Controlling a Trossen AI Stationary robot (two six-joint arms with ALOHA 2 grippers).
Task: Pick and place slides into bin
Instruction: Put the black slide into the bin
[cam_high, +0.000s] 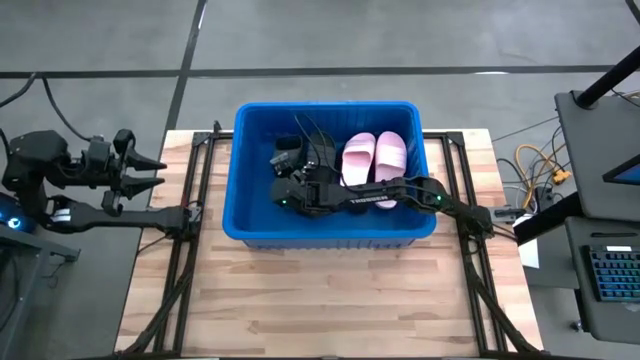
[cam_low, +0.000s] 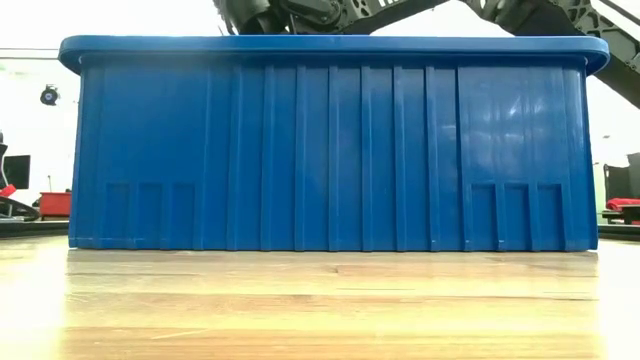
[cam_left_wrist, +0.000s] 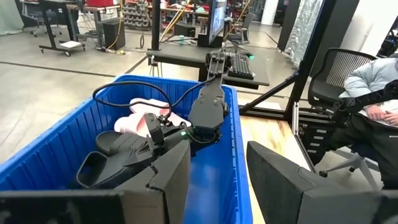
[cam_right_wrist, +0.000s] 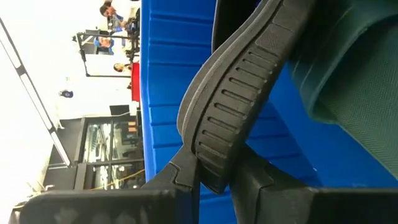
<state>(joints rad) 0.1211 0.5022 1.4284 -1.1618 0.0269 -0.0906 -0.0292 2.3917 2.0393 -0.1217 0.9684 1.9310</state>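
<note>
High view: right gripper (cam_high: 283, 192) sits inside the bin (cam_high: 240, 180) at counter's far edge, jaws pinching a charcoal slide (cam_right_wrist: 230, 118) beside the pink pair (cam_high: 375, 160); release step, next spread and lift clear; left gripper (cam_high: 150, 168) parked half-spread off left edge.

A robotics lab or workshop: a concrete floor (cam_high: 400, 40) with marked lines, metal equipment stands (cam_left_wrist: 56, 25), a desk with a keyboard (cam_left_wrist: 239, 65), loose cables (cam_high: 540, 165), and a mesh office chair (cam_left_wrist: 333, 74) beside the wooden workbench (cam_high: 330, 300).
</note>
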